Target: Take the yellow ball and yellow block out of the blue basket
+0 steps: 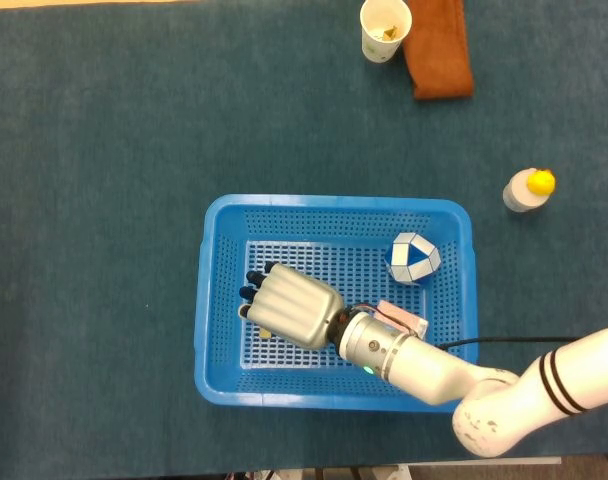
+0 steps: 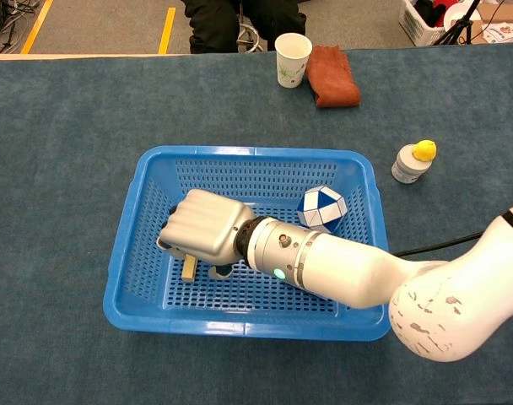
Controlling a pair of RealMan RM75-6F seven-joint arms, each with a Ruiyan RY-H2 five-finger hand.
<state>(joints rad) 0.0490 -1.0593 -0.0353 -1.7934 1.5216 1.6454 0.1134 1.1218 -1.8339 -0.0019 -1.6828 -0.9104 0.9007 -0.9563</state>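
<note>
The blue basket (image 1: 212, 300) (image 2: 130, 245) stands at the table's near middle. My right hand (image 1: 289, 305) (image 2: 202, 236) is down inside its left half, palm down, right over the yellow block (image 2: 189, 268). The block lies on the basket floor, one end peeking out between my fingers and thumb, which hang on either side of it. In the head view my hand hides most of the block. No yellow ball shows in the basket. A white jar with a round yellow top (image 1: 529, 189) (image 2: 411, 162) stands on the table to the right. My left hand is out of sight.
A blue and white faceted ball (image 1: 414, 258) (image 2: 321, 208) sits in the basket's far right corner, and a pink box (image 1: 402, 318) lies beside my forearm. A paper cup (image 1: 385, 28) (image 2: 292, 59) and a brown cloth (image 1: 440, 50) (image 2: 332, 76) lie at the table's far edge.
</note>
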